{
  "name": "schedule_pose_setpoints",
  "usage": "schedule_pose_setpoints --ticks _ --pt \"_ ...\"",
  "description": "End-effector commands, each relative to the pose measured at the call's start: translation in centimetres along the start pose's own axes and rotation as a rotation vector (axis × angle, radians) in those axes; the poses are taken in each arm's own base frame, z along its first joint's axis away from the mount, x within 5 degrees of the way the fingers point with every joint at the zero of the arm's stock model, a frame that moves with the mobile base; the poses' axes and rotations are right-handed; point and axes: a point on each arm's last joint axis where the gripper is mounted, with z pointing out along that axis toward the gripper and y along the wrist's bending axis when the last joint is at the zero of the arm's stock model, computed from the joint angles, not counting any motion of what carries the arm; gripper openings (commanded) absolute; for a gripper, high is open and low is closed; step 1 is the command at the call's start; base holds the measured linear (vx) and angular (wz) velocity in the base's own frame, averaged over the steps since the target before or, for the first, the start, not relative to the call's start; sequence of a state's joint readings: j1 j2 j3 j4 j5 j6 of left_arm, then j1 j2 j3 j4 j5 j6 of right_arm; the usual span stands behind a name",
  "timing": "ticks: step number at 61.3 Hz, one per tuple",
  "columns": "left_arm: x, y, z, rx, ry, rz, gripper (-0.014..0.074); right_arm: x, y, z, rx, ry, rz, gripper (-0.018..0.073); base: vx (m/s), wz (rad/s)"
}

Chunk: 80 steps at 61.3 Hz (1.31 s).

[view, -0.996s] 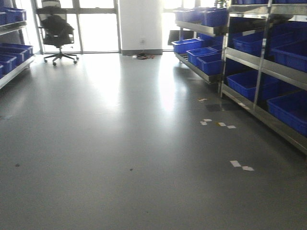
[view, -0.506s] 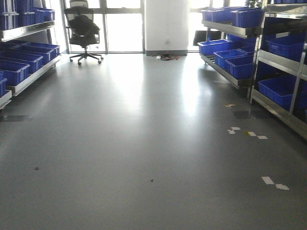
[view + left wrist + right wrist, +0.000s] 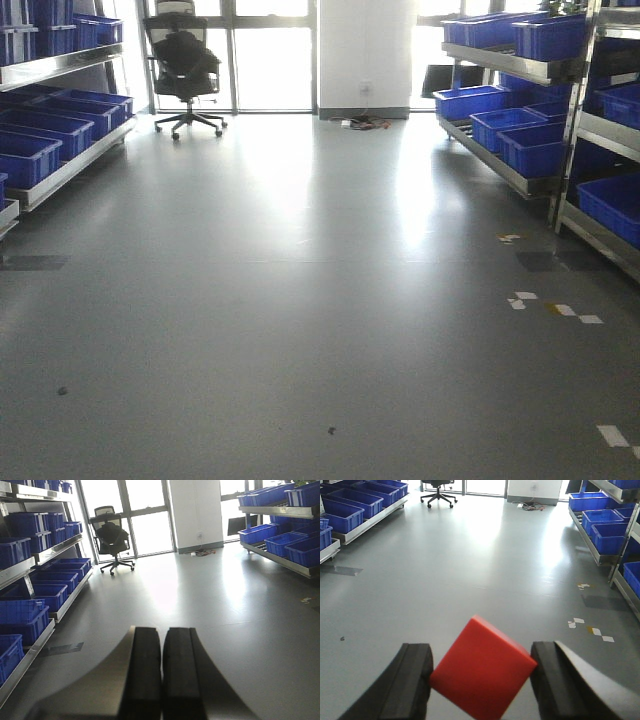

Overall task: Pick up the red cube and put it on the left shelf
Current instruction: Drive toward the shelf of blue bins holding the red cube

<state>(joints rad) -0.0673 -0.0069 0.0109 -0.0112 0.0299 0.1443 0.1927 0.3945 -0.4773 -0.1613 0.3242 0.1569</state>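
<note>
The red cube [image 3: 482,672], smooth and tilted corner-up, is clamped in the right gripper [image 3: 482,680] (seen only from its wrist view). The left gripper [image 3: 161,672] is closed, empty.

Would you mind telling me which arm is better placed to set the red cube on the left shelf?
The right: the right gripper holds the red cube, tilted, between its fingers, while the left gripper is shut and empty. The left shelf lies off to the side across the floor.
</note>
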Motion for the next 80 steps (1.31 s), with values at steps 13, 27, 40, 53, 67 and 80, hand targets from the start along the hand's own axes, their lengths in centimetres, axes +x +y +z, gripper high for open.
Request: schedule_pose_setpoints --ticks 13,27,40,53,67,80 --pt "-0.02 0.01 0.1 -0.008 -0.06 -0.004 0.0106 -1.81 0.05 -0.34 -0.006 -0.114 -0.006 0.0049 0.49 0.14" --pt "-0.02 0.01 0.1 -0.008 -0.06 -0.004 0.0106 -1.81 0.05 -0.34 -0.006 -0.114 -0.006 0.0049 0.54 0.17" --pt "-0.02 0.01 0.1 -0.008 -0.06 -0.004 0.0106 -1.81 0.05 -0.34 -0.006 -0.114 -0.006 0.0049 0.58 0.2" --pt "-0.02 0.01 0.1 -0.008 -0.06 -0.004 0.0106 -1.81 0.05 -0.34 -0.006 -0.114 -0.006 0.0049 0.59 0.15" --pt "-0.02 0.01 0.1 -0.008 -0.06 -0.004 0.0106 -1.81 0.05 -0.34 -0.006 -0.114 -0.006 0.0049 0.6 0.19" --pt "-0.02 0.01 0.1 -0.008 -0.06 -0.004 0.0106 -1.8 0.05 -0.34 -0.006 -0.113 -0.006 0.0049 0.6 0.29"
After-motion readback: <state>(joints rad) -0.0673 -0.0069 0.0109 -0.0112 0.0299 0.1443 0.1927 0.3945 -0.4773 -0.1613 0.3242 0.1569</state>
